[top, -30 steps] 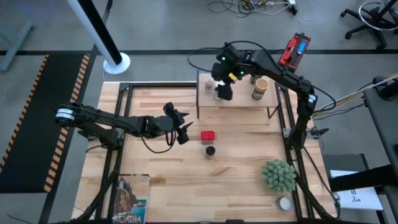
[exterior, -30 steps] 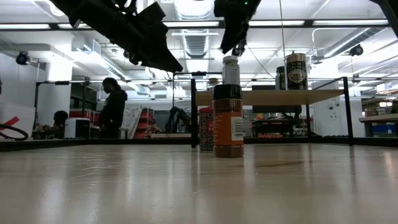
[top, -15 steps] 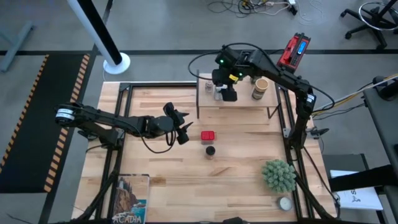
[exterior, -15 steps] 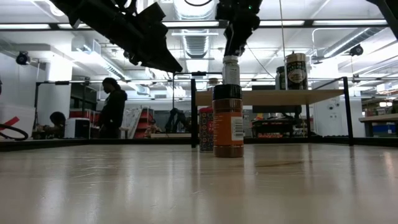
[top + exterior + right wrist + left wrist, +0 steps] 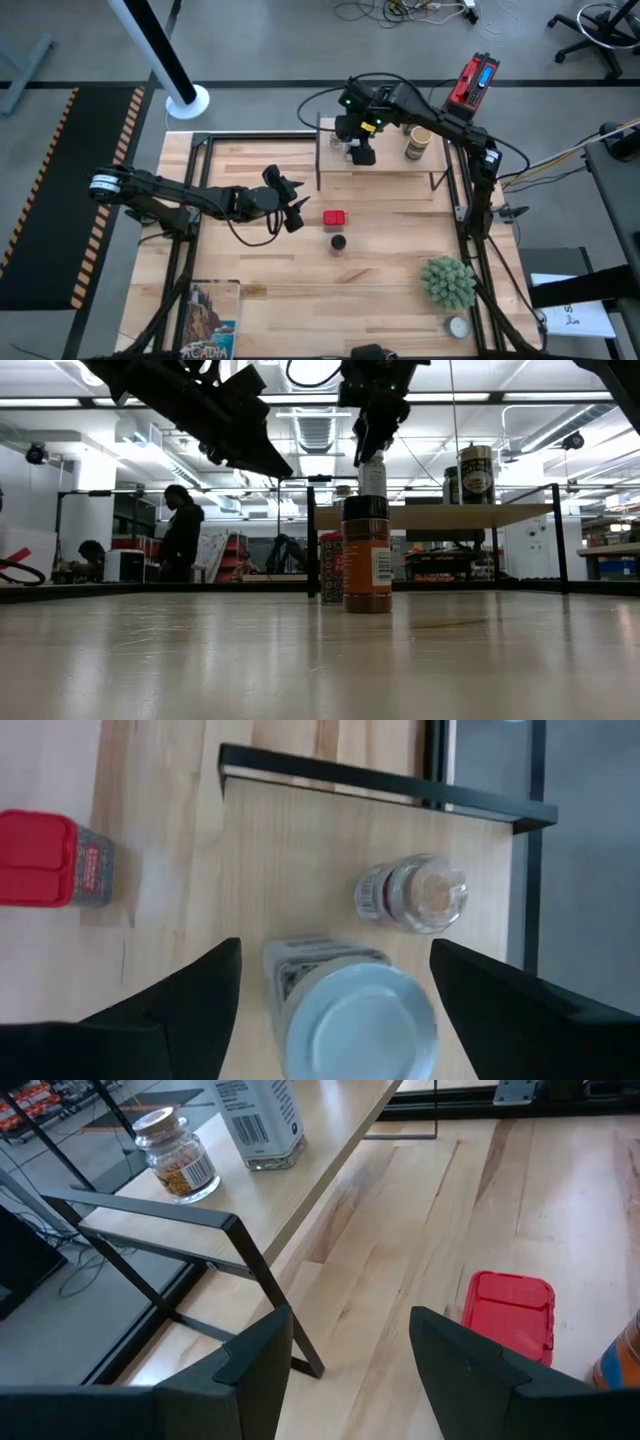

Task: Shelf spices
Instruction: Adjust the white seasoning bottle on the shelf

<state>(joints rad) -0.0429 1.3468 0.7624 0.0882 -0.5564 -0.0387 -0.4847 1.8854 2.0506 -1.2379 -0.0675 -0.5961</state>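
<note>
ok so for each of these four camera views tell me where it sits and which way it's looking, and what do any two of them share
High: overhead, straight down on shelf, left gripper, right gripper.
Low: table height, level across; black-lidded jar in front, arms overhead.
Left wrist: past its open fingers at red tin.
Right wrist: down between open fingers on white-lidded jar.
Both wrist views share the red tin.

From above I get even, bright light on the desk (image 5: 250,290), with soft, short shadows. At desk height the ceiling strip lights (image 5: 500,400) glare behind the arms, so I see them only as black silhouettes, and the near desk surface is blurred with a pale sheen. In both wrist views my own fingers (image 5: 250,1370) sit dark and out of focus.
</note>
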